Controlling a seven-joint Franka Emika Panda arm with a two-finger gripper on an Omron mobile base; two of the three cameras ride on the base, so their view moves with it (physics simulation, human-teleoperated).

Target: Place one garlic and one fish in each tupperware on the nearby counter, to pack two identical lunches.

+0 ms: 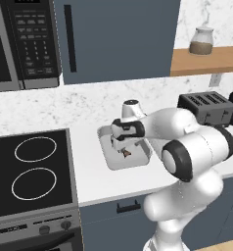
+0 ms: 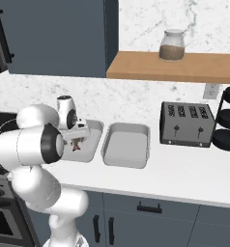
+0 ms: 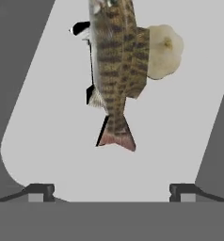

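Note:
My gripper (image 3: 112, 190) is open, its fingertips (image 3: 38, 190) wide apart with nothing between them. It hangs just above the left tupperware (image 3: 48, 117). The brown mottled fish (image 3: 116, 70) with a reddish tail lies in that tray, and a cream garlic (image 3: 164, 49) rests against its side. From the base, the gripper (image 1: 124, 146) hovers over this tupperware (image 1: 113, 162) on the white counter (image 1: 94, 181), with a bit of the fish (image 1: 127, 153) peeking out under the hand. The second tupperware (image 2: 126, 144) stands to the right of the first tupperware (image 2: 88, 153), with nothing in it.
A dark toaster (image 2: 187, 124) stands right of the trays, with a dark stacked rack (image 2: 229, 125) beyond it. A stove (image 1: 30, 171) borders the counter's left, under a microwave (image 1: 25, 39). A jar (image 2: 172, 46) sits on the wooden shelf above.

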